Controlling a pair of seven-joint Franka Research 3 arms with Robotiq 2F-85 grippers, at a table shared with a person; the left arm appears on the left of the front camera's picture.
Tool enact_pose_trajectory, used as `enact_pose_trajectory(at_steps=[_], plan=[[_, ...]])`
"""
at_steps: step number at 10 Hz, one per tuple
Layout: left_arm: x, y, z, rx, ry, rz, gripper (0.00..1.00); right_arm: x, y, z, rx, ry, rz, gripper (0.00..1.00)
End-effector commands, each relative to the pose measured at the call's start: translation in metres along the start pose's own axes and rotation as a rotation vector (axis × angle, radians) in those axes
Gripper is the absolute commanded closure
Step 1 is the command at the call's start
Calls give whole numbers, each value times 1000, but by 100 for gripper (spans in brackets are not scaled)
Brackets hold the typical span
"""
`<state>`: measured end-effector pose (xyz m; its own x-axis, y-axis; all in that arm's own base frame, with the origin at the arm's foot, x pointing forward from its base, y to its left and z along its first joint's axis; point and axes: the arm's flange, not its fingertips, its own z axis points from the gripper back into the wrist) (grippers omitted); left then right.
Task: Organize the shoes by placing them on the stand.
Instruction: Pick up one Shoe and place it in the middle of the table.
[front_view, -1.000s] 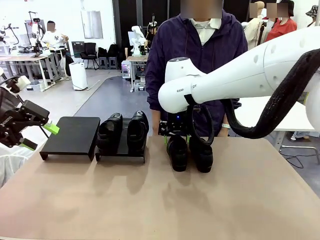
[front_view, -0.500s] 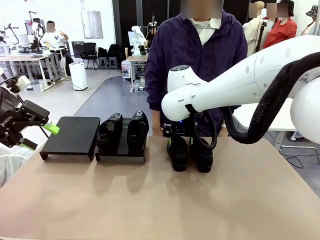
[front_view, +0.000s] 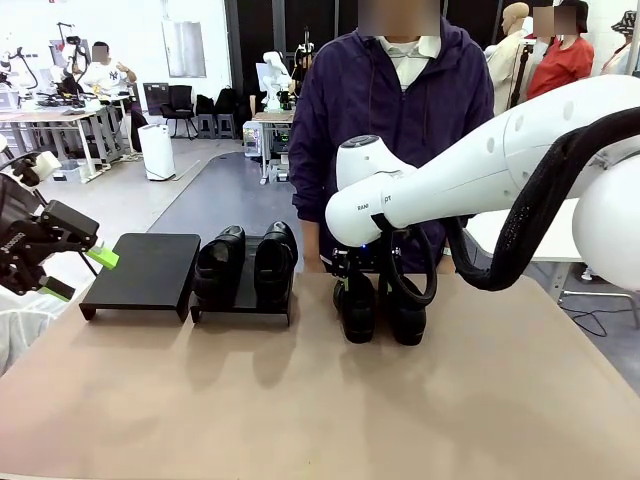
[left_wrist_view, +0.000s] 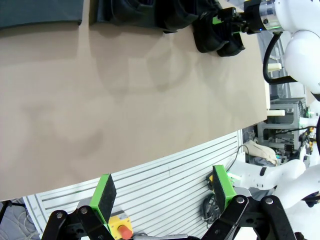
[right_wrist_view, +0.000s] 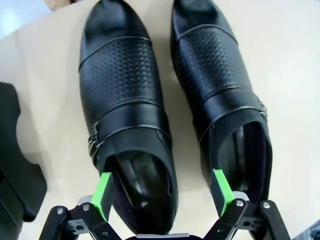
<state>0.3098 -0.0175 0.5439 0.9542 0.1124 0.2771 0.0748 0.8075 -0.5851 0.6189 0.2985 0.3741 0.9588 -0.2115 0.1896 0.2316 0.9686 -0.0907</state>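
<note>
Task status: about half complete, judged from the present layout. The stand consists of two low black trays set side by side on the table (front_view: 300, 400), toward the robot's left. The loaded tray (front_view: 246, 292), the one nearer the table's middle, carries the stowed pair (front_view: 220, 268): two shoes, upright, side by side, toes away from the robot. The empty tray (front_view: 150, 262), just beside it on the outer side, carries nothing. The loose pair (front_view: 356, 312) stands on the bare table near the far edge, to the right of the loaded tray and apart from it, in front of the person (front_view: 400, 100). Its two shoes stand close together, toes away from the robot. The right gripper (right_wrist_view: 161, 190) hangs directly over the heel end of the loose pair with its jaws apart and nothing held. In the right wrist view one green pad sits at the outer edge of the rear opening of the shoe on the picture's left, and the second pad sits at the inner edge of the neighbouring shoe. Contact with the leather cannot be confirmed. The left gripper (front_view: 80, 274) waits off the table's left edge, near the empty tray, with jaws apart and nothing between them. Remaining work: transfer both loose shoes to the empty tray. The right gripper appears positioned to take the first. Count: four shoes (two stowed, two loose), two trays (one loaded, one empty), two grippers, one person at the table.
</note>
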Motion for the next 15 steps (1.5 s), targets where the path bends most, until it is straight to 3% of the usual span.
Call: enact_pose_trajectory(at_steps=[1,6,8,15], plan=[[-2,3,-1,-24,1,-16,0,-5,0,-4,-72,-49,-60,0],[-2,3,-1,-24,1,-16,0,-10,0,-16,-79,-26,-44,0],[-2,3,-1,-24,1,-16,0,-9,2,-14,-58,-19,-33,100],[-2,3,-1,-24,1,-16,0,-11,12,-16,-26,11,8,100]])
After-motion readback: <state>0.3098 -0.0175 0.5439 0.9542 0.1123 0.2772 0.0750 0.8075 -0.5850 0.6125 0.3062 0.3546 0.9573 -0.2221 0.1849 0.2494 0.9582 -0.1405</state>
